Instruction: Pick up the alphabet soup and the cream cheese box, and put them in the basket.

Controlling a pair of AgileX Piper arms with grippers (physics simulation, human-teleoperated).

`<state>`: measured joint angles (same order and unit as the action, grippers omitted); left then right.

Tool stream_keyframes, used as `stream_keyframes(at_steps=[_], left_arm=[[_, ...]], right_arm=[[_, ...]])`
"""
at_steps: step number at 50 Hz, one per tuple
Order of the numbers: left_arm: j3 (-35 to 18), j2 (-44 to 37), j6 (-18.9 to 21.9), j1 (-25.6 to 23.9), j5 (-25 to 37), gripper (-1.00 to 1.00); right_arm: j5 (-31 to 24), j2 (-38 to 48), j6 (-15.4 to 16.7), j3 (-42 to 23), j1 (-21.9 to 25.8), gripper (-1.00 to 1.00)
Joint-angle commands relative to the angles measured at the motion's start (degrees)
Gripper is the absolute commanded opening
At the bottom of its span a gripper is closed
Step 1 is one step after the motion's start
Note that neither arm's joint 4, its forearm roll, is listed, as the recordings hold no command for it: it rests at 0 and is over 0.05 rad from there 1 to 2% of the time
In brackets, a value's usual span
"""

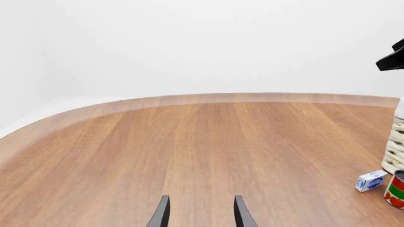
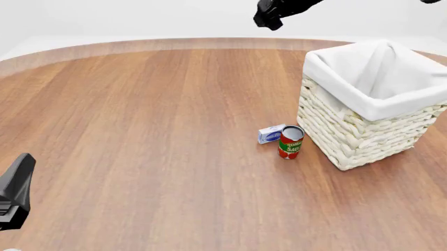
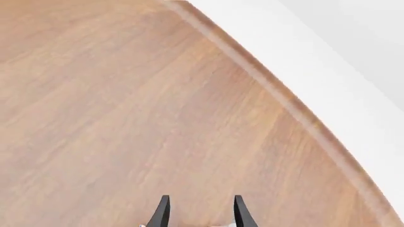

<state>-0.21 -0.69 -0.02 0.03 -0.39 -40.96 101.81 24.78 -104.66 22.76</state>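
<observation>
You've got the basket (image 2: 363, 125) on the table's (image 2: 154, 130) right side, tomato can (image 2: 290, 142) just left of its near corner, and the cream cheese box (image 2: 271, 134) touching the can's left side.

Wooden tabletop (image 2: 154, 130), three things sitting on it.

Warm brown planks running away from the camera, a curved far edge against white. Over on the right stands the basket (image 2: 356, 130), cream wicker with a white cloth liner folded over its rim. Just beside its near-left corner a red and green tomato can (image 2: 290, 142) stands upright, and the cream cheese box (image 2: 271, 134) lies flat right against the can.
</observation>
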Motion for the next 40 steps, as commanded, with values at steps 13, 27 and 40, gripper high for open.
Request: stream_keyframes(at_steps=[13, 27, 40], left_arm=[[0.00, 0.00, 0.02, 0.00, 0.00, 1.00], [0.00, 0.02, -0.03, 0.01, 0.01, 1.00], [0.00, 0.00, -0.03, 0.01, 0.00, 1.00]], right_arm=[[-16.32, 14.13, 8.21, -20.47, 2.12, 1.00], [-21.43, 19.74, 14.36, -26.78, 2.20, 1.00], [-23.61, 22.93, 19.43, -28.61, 1.85, 1.00]])
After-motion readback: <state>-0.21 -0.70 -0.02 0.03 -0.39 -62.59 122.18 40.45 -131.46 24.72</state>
